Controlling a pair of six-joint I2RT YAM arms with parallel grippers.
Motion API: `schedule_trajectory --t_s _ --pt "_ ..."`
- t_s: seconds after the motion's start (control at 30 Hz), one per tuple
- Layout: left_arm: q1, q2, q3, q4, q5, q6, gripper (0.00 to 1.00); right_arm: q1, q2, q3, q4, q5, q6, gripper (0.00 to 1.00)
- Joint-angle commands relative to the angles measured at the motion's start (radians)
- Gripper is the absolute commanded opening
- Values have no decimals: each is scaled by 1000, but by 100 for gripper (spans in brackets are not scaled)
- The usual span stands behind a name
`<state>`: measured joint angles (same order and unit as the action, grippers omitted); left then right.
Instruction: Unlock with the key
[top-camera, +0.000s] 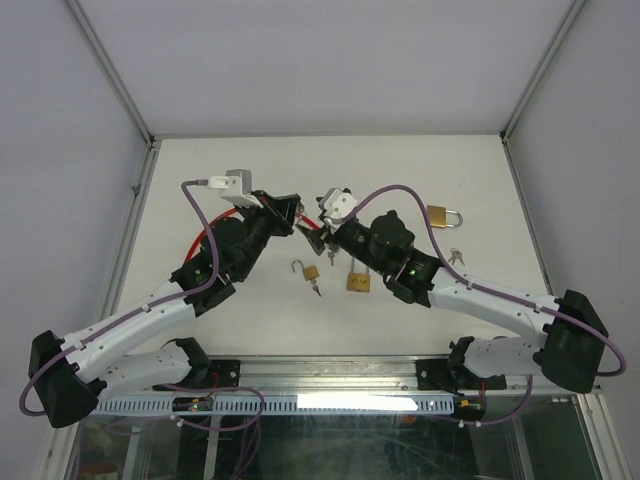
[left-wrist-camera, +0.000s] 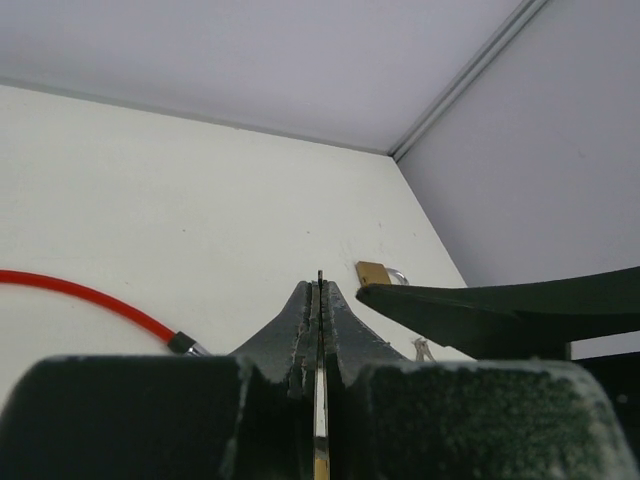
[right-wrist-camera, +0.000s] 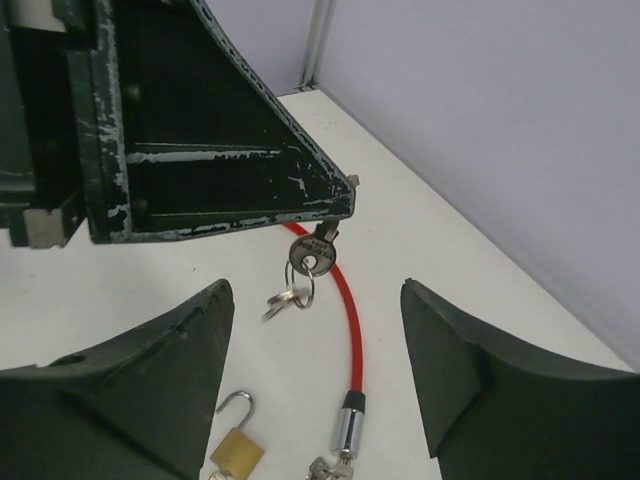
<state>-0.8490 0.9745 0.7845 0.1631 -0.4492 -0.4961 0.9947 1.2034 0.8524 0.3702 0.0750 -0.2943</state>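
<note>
Right wrist view shows the key (right-wrist-camera: 318, 258) at frame centre, its blade clamped in the closed left gripper (right-wrist-camera: 345, 195), with head and ring hanging free. The right gripper (right-wrist-camera: 318, 292) is spread open and holds nothing. Left wrist view shows only the blade edge. Top external view places the open padlock (top-camera: 306, 268) just below both grippers.

Top camera: high behind the bases, looking down on the whole table (top-camera: 300, 170). Left wrist: close, sighting along left fingers (left-wrist-camera: 298, 325). Right wrist: close, looking between right fingers (right-wrist-camera: 150, 350). Wrist views share the key (right-wrist-camera: 318, 257), just beyond right fingertips.
</note>
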Motion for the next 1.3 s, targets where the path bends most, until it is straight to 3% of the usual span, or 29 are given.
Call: schedule_trajectory --t_s 0.0,0.13,0.33,0.67,0.8,0.97,1.07,1.27 --pt "-40 19 61 49 -141 -31 0 13 31 -2 217 95 -94 66" --pt "-54 36 65 49 -160 -70 0 18 60 -1 256 104 -110 56" --pt "-64 60 79 51 -165 -96 0 22 93 0 271 121 -136 48" --pt "-67 72 91 12 -207 -158 0 41 132 -10 269 171 -153 43" --pt "-68 83 98 -4 -203 -185 0 45 140 -4 275 182 -160 34" --pt "-69 99 118 -31 -188 -201 1 45 131 -6 283 182 -131 14" --pt "-69 96 119 -37 -184 -202 17 38 107 -21 270 164 -75 1" --pt "-63 42 93 -42 -171 -185 41 -21 3 -63 194 26 116 0"
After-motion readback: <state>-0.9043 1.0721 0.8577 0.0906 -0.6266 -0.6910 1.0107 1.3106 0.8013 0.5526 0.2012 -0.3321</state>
